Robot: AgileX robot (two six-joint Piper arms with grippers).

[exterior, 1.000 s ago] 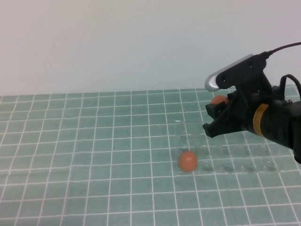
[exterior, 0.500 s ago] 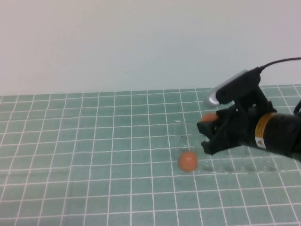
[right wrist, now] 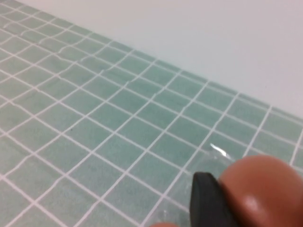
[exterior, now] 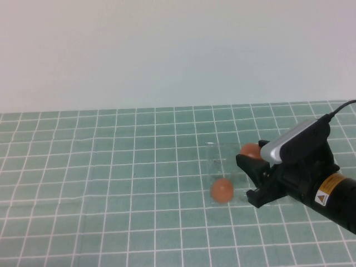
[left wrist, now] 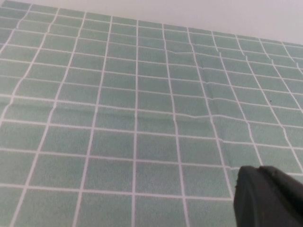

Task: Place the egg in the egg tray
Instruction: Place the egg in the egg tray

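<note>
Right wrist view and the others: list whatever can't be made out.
- Right gripper: right wrist view shows one dark finger against an egg; other finger hidden.
- Egg tray: clear plastic, cups barely visible; right arm covers its right part.
- Left gripper: only a dark corner, edge-cropped.

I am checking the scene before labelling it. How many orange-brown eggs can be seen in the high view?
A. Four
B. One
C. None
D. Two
D: one egg sits at the near left corner of the clear egg tray, and a second egg is held up between the fingers of the right gripper, which is still well above the tray. The left gripper is out of the high view, over bare mat.
</note>
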